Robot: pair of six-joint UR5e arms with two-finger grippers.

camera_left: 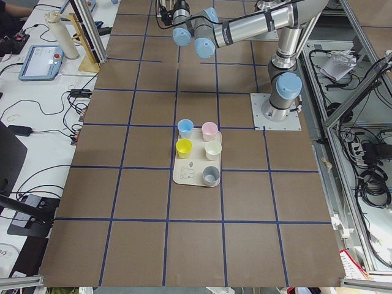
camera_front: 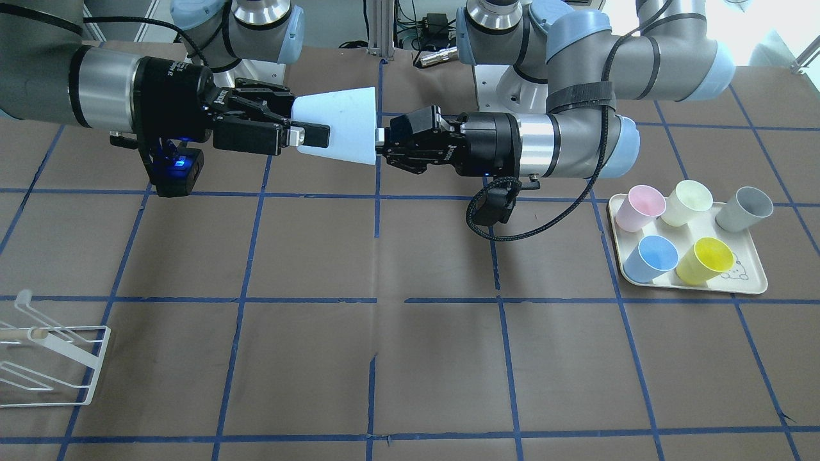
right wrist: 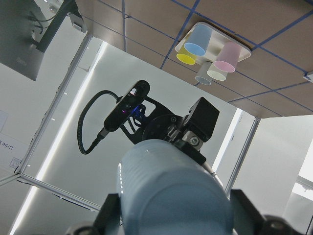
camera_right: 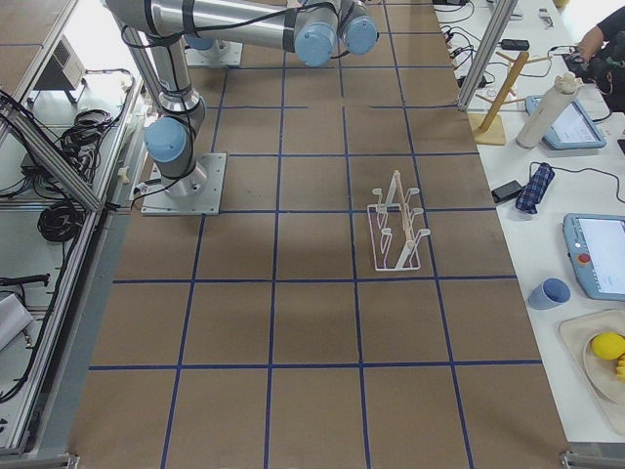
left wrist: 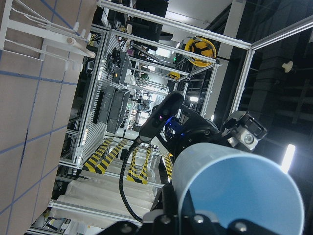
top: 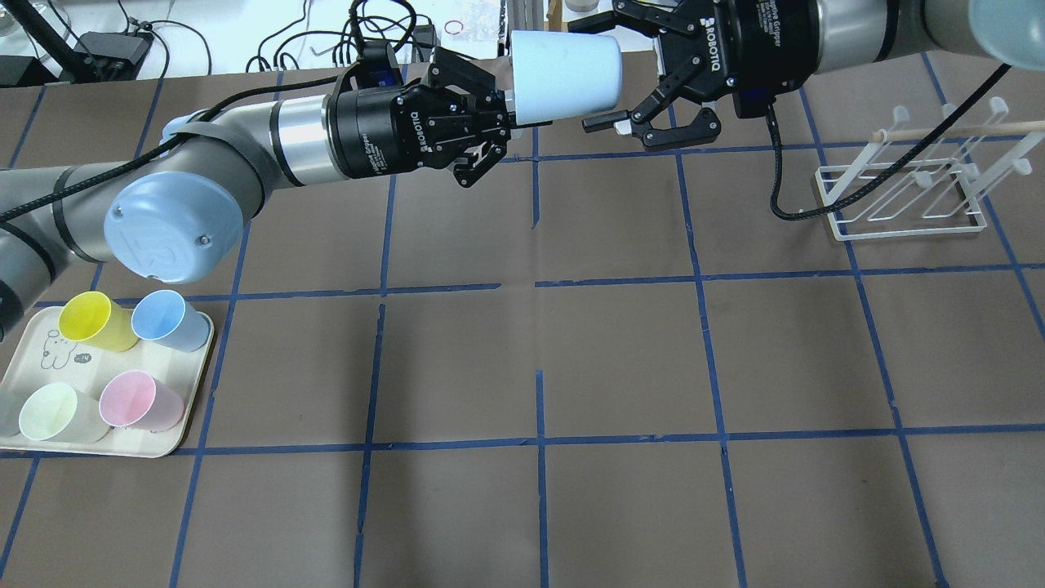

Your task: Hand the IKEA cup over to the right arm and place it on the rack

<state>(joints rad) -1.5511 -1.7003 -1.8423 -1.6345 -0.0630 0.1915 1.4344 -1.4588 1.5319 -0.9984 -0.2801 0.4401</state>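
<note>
The pale blue IKEA cup [camera_front: 339, 125] hangs on its side in the air between both grippers, above the far part of the table. It also shows in the overhead view [top: 563, 73]. My left gripper [camera_front: 380, 142], on the arm with the looped cable, is shut on the cup's wide rim. My right gripper [top: 596, 73], with the blue wrist light, is open. Its fingers [top: 602, 123] stand on either side of the cup's narrow base, with a small gap showing. The white wire rack [top: 906, 196] stands on the table to my right, with nothing on it.
A cream tray [camera_front: 749, 282] on my left holds several cups: deeper blue [camera_front: 652, 257], yellow, pink, pale green and grey. The brown table is marked with blue tape lines. The left arm's cable loop [camera_front: 487, 224] hangs under its wrist.
</note>
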